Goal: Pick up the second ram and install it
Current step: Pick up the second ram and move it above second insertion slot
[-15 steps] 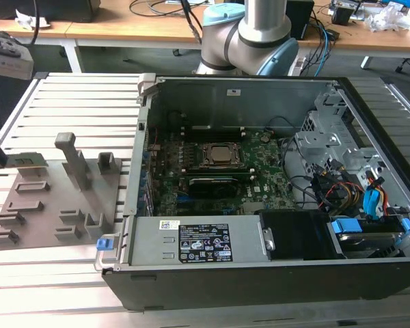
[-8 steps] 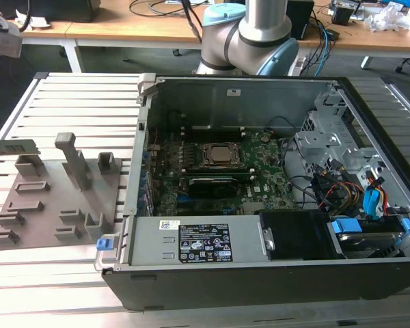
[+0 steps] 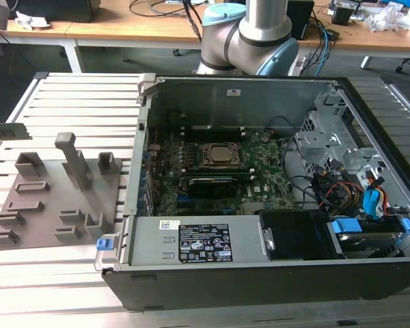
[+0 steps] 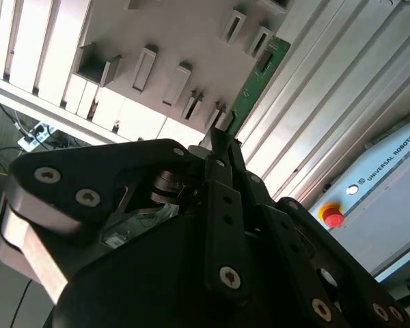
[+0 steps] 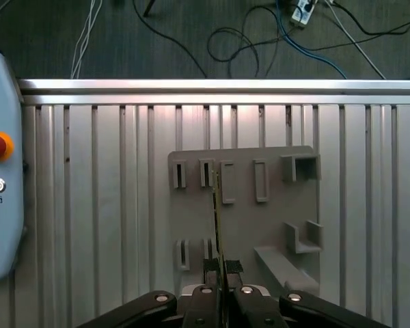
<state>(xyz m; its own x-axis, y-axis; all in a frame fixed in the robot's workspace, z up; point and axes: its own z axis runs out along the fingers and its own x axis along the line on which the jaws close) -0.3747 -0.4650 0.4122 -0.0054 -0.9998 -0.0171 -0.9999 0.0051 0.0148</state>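
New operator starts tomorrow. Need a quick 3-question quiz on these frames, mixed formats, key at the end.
1. True or false: the fingers of the gripper are shut on one end of the second ram.
2. In the first wrist view, the held stick is seen against: A) the gray fixture plate, B) a keyboard, C) a cardboard box.
3. Fill in: the open computer case stands to the exterior view's ___ of the fixture plate.

Key: 1 true; 2 A; 3 right.
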